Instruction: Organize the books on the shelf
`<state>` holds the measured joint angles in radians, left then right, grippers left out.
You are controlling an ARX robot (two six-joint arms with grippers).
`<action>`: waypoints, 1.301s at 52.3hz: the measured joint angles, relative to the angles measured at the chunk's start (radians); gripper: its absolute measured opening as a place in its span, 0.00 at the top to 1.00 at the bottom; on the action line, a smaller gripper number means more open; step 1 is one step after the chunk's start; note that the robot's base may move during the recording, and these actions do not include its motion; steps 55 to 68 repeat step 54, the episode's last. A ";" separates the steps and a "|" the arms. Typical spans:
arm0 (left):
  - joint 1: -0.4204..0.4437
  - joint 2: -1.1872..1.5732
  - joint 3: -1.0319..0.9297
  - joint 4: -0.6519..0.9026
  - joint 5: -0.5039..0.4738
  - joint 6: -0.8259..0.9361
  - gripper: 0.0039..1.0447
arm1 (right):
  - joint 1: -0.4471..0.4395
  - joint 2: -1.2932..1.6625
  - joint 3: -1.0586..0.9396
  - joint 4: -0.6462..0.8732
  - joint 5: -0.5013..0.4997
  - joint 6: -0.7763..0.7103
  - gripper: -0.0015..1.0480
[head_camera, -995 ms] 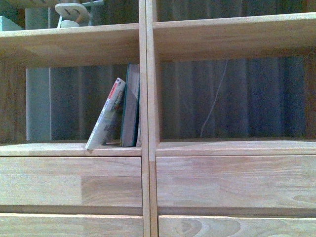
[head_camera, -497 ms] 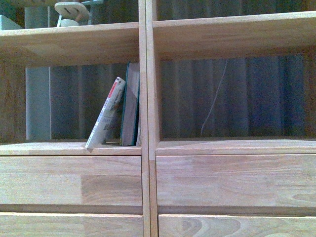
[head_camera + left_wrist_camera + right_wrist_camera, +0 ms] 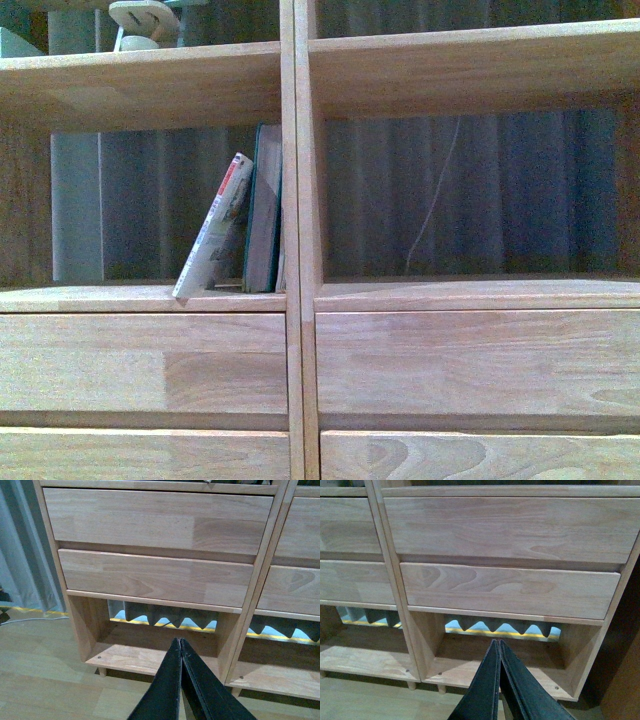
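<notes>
Light-wood shelf fills the front view, two columns of open compartments over plain drawer fronts. White paperback sits in the left column's compartment, tilted, top edge leaning right against the dark-teal books, bottom corner out at the shelf lip. Teal books stand near upright, pressed to the centre divider. Likely reason for the lean: the paperback has nothing on its left to prop it, so it rests on its neighbours. Right compartment holds no books; a thin white cord hangs behind it against the curtain. Pale object on the shelf above left, cut off, can't identify. Paperback spine shows red marks and rows of small print, too small and blurred to read; no brand legible anywhere. Neither arm shows in the front view. Left wrist view: left gripper has fingers pressed together, holding nothing, pointed at the bottom open compartment under the drawers. Right wrist view: right gripper same, fingers together, empty, aimed at the lower right compartment. Both arms sit low, well below the book level, so my read is parked or resting, not reaching. Judgement: straightening the paperback upright against the teal books is what's left to do.
</notes>
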<state>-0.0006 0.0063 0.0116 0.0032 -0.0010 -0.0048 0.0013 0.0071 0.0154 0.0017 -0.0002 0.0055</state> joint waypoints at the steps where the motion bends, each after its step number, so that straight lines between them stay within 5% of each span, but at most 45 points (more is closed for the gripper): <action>1: 0.000 0.000 0.000 0.000 0.000 0.000 0.98 | 0.000 0.000 0.000 0.000 0.000 0.000 0.97; 7: 0.000 0.000 0.000 0.000 0.000 -0.001 0.97 | 0.000 0.000 0.000 0.000 0.000 0.000 0.97; 10: 0.000 0.000 0.000 0.000 0.000 0.000 0.87 | 0.000 0.000 0.000 0.000 0.000 -0.001 0.97; 15: 0.000 0.000 0.000 0.000 0.000 0.000 0.63 | 0.000 0.000 0.000 0.000 0.000 -0.002 0.74; 33: 0.000 0.000 0.000 0.000 0.000 0.000 0.06 | 0.000 0.000 0.000 0.000 0.000 -0.002 0.19; 37: 0.000 0.000 0.000 0.000 0.000 0.001 0.07 | 0.000 0.000 0.000 0.000 0.000 -0.002 0.06; 68: 0.000 0.000 0.000 0.000 0.000 0.001 0.06 | 0.000 0.000 0.000 0.000 0.000 -0.002 0.07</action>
